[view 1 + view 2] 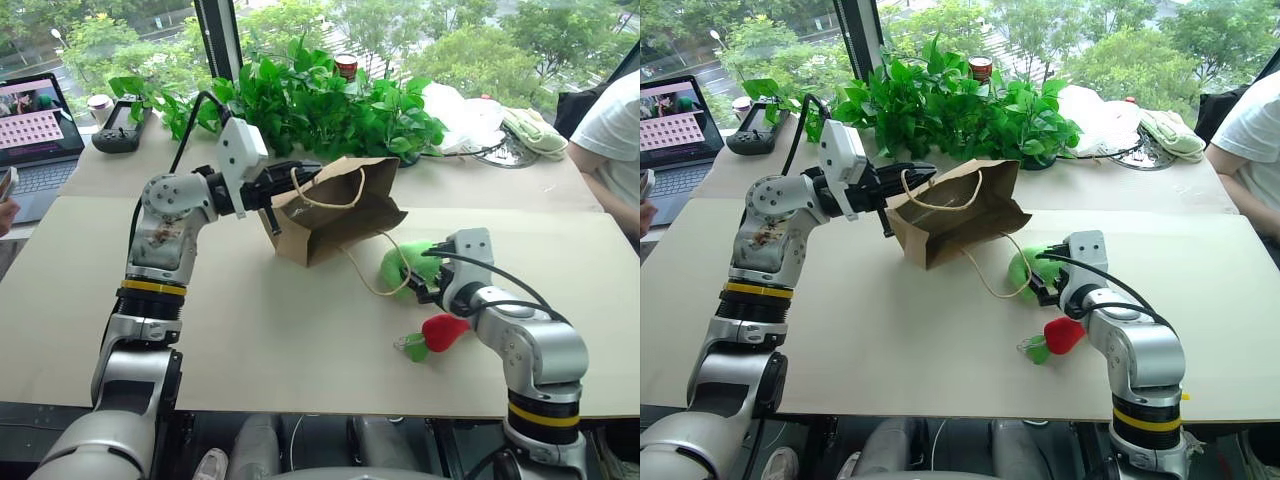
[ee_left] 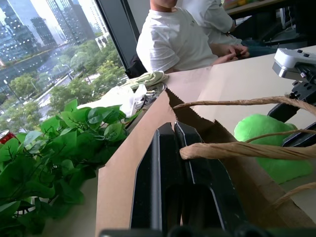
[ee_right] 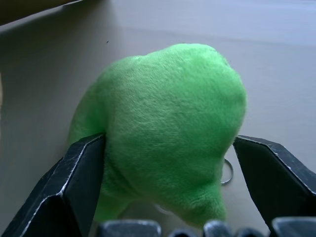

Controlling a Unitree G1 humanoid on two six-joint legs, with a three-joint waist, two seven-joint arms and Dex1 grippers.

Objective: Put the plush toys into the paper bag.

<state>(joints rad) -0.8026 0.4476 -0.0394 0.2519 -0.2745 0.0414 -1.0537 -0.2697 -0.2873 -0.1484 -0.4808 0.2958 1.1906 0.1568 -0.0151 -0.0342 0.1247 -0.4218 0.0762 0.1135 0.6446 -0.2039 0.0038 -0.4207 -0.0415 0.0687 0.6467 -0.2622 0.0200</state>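
Your right gripper (image 3: 163, 217) stands spread around the fuzzy green plush toy (image 3: 168, 128) on the beige table (image 1: 300, 340); left gripper (image 1: 285, 185) pinches the tilted brown paper bag (image 1: 335, 215); red chili toy (image 1: 443, 331) lies nearby, plants (image 1: 320, 100) behind

Open tabletop up front, clutter at the back

The table (image 1: 250, 340) lies bare along the near edge between the arms. The paper bag (image 1: 335, 215), the green plush (image 1: 410, 262) and the red chili plush (image 1: 443, 331) crowd the right; the leafy plants (image 1: 320, 105) wall off the far side, beside a seated person (image 1: 612, 140).
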